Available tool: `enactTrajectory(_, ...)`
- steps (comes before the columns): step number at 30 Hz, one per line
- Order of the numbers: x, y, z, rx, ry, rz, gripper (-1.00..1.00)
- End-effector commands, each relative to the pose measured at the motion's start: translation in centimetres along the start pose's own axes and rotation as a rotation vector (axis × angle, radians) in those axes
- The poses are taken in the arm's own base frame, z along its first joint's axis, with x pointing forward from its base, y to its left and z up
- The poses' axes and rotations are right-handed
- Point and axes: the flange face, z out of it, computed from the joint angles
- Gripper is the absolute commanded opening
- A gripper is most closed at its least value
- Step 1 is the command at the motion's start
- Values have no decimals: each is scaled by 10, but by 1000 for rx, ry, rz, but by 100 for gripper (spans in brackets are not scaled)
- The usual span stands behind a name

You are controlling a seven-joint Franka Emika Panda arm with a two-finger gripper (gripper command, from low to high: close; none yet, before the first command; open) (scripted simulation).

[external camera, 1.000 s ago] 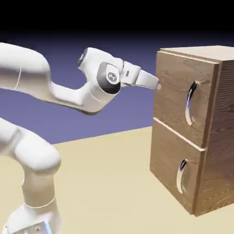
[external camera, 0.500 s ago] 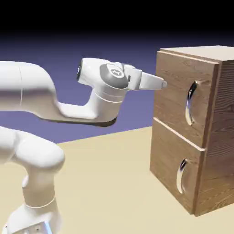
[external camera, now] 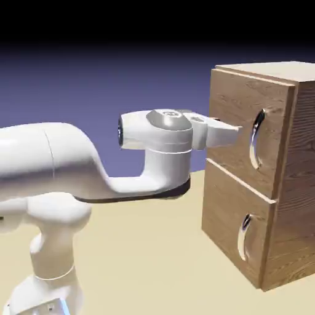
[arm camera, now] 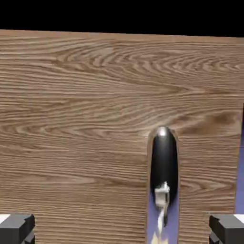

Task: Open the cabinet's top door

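Blue-violet backdrop, unlabelled cabinet [external camera: 258,166], parted fingers [arm camera: 18,227].

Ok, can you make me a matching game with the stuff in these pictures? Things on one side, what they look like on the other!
Things:
1. top door
2. top door's handle
3. end effector
4. lower door

Descriptions:
A. shiny, curved silver
B. white, pointing at the cabinet
C. wood, lined up with the end effector, shut
D. wood, underneath, shut

Pairs: 1-C, 2-A, 3-B, 4-D
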Motion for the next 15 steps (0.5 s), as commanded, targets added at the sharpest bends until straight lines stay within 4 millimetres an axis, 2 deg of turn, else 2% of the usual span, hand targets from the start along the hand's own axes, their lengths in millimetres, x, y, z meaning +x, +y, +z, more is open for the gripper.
enactTrajectory(1, -1, 6, 2, 7, 5, 5, 0)
enactTrajectory(6, -10, 37, 16, 43, 23, 27, 0)
enactTrajectory(8, -11, 41, 18, 47, 24, 30, 0)
enactTrajectory(13, -9, 38, 68, 46, 24, 29, 0)
enactTrajectory(14, -9, 38, 68, 46, 24, 29, -100)
enactTrajectory(15, -9, 38, 68, 46, 24, 29, -100)
